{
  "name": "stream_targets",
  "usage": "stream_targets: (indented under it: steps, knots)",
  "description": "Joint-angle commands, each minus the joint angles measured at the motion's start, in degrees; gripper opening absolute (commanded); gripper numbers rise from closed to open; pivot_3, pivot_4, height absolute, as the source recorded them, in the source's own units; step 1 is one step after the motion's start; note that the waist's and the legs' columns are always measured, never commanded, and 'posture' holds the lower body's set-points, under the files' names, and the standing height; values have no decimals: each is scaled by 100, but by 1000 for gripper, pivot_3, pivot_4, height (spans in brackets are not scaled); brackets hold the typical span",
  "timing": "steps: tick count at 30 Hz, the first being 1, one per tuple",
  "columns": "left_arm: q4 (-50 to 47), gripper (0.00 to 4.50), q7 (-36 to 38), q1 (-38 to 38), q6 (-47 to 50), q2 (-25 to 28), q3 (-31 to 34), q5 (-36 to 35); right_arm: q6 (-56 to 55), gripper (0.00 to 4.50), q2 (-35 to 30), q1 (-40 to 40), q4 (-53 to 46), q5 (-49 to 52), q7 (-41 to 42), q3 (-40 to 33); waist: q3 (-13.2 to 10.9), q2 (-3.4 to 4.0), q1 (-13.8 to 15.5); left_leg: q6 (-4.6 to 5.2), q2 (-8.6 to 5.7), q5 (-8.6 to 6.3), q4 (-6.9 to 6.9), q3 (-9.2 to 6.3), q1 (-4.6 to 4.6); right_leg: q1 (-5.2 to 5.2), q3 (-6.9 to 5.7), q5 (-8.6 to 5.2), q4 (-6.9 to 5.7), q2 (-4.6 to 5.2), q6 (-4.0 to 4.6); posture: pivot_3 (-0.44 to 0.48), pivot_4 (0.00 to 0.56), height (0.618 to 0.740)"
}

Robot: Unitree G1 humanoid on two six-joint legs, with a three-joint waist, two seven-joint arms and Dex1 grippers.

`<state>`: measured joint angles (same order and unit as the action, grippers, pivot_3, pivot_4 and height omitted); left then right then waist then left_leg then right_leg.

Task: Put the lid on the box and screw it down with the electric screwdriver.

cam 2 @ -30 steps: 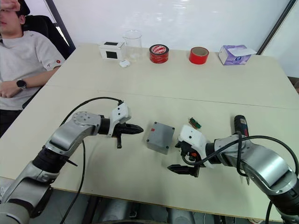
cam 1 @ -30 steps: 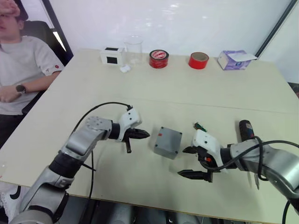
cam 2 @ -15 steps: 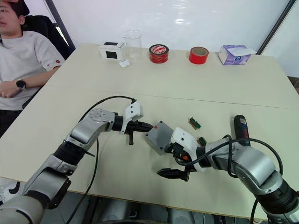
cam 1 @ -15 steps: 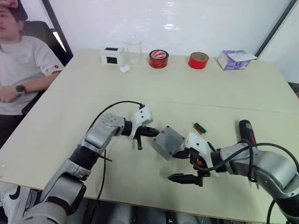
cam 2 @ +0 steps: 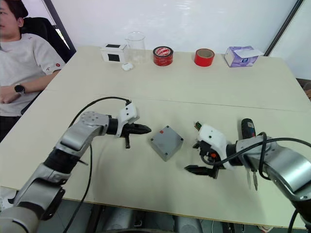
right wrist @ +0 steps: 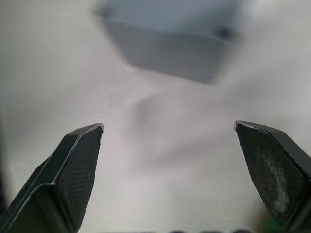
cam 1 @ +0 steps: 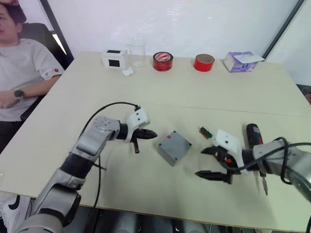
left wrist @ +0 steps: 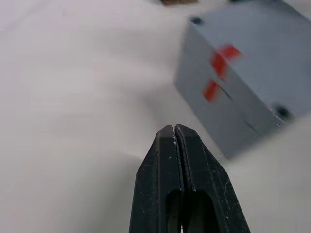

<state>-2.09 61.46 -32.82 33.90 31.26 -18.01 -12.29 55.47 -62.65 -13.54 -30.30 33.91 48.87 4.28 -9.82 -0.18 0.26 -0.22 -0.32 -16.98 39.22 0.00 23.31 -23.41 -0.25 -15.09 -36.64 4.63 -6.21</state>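
While the box (cam 1: 174, 147) rests on the desk (cam 1: 194, 92), the clenched left end effector (cam 1: 151, 134) points beside it, the released right end effector (cam 1: 208, 162) flanking, likely to steady it

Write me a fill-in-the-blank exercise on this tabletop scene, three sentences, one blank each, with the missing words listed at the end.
1. The fingers of the left gripper are pressed ____, holding nothing.
2. The grey box lies on the table between the two ____.
3. The electric screwdriver lies on the robot's ____ side of the box, beside the open right gripper.

Missing words: together; grippers; right
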Motion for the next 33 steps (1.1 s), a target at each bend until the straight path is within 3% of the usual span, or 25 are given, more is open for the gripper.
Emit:
stream_targets:
  steps: [1, 4, 13, 33]
  knots:
    - [-651, 0, -94, 160, 487, 19, 319, -398, -526, 4460, 35, -323, 360, -463, 218, 265, 0, 0, 5, 0, 0, 0, 0, 0, 0, -1, 0, 0, -3, 0, 0, 0, 150, 740]
    - [-971, 0, -224, 395, 951, -18, 491, -713, -839, 4460, 155, -609, 644, -799, 371, 573, 0, 0, 5, -2, 0, 1, 0, 0, 0, -2, 0, 0, -5, 0, 0, 0, 150, 740]
    - [-1621, 0, -233, 854, 950, 266, -106, -582, -1051, 4460, 710, -1022, 712, -1074, 884, 1224, 0, 0, 10, -6, 0, 3, 1, 0, -3, -3, 2, -1, -17, 1, 1, 0, 150, 740]
    - [-558, 0, -538, 301, 91, -247, -266, -97, -301, 4460, 891, -155, -259, -612, 699, 830, 0, 0, 29, -6, -2, 4, 5, 0, -5, -4, 1, -1, -29, 1, 2, 0, 150, 740]
